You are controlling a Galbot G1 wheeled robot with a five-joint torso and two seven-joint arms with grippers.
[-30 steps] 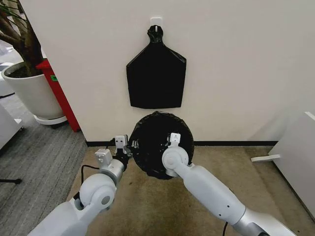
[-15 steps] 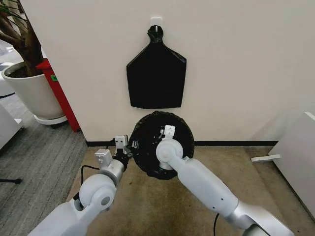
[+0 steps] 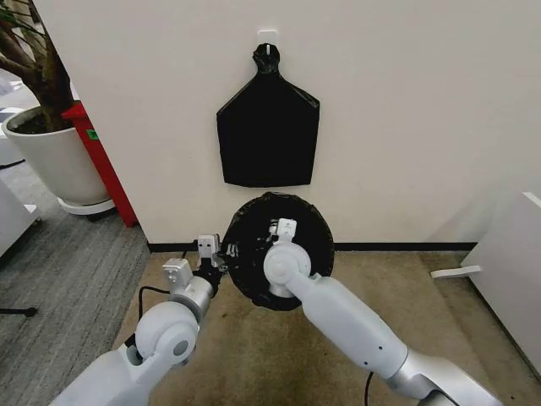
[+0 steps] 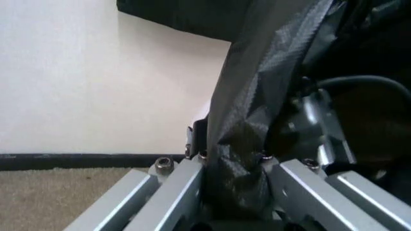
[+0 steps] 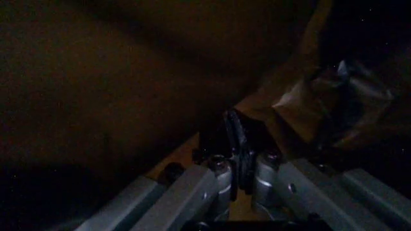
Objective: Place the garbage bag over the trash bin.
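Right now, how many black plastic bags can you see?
2. The garbage bag covers the trash bin on the floor by the wall, its edge pinched by the left gripper. A flat black bag bundle hangs from a wall hook above. Others may be hidden.

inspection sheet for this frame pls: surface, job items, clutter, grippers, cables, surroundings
Surface: tan carpet by the wall, grey carpet to the robot's left.
Job's things: garbage bag draped over the trash bin, which it hides; the mouth looks open upward.
Clutter: flat black bag bundle hanging from a wall hook above the bin.
Grippers: left gripper at the bin's left edge, shut on a fold of the garbage bag. Right gripper reaching down inside the bag, jaws closed; whether film lies between them is too dark to tell.
Cables: black cable looped along the left forearm.
Surroundings: white plant pot and a red stand on the left; white panel on the right.
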